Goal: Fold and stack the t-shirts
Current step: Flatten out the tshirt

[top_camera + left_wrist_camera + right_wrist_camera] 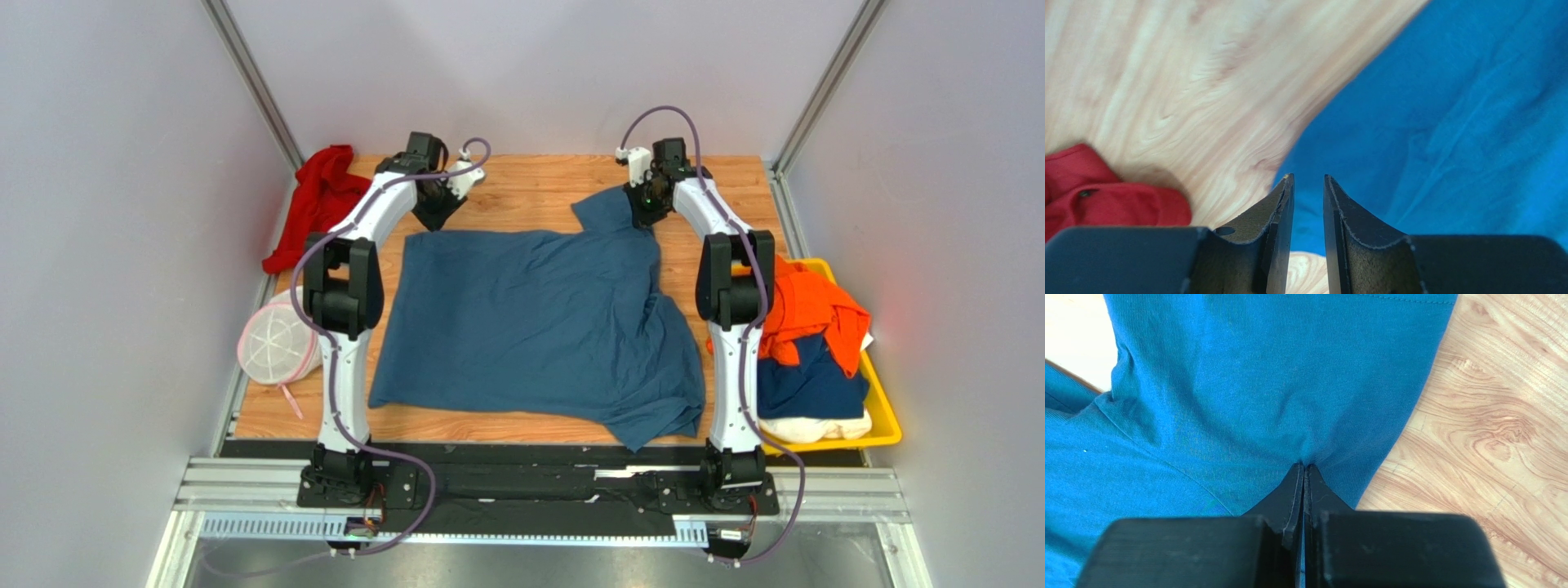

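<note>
Pinching the blue shirt (1247, 386) is the right gripper (1303, 467); the left gripper (1309, 179), jaws slightly spread, faces its far-left corner.

You're looking at soft matt knit cloth in the blue shirt (528, 325), creased, with a stitched hem. Your table (540, 190) is pale wood, smooth and bold-grained, with a slight sheen. The red cloth (321, 196) is soft and matt too. The left fingers (1355, 229) and right fingers (1289, 496) are matt black and finely rough. The bin (886, 429) is glossy yellow plastic.
</note>
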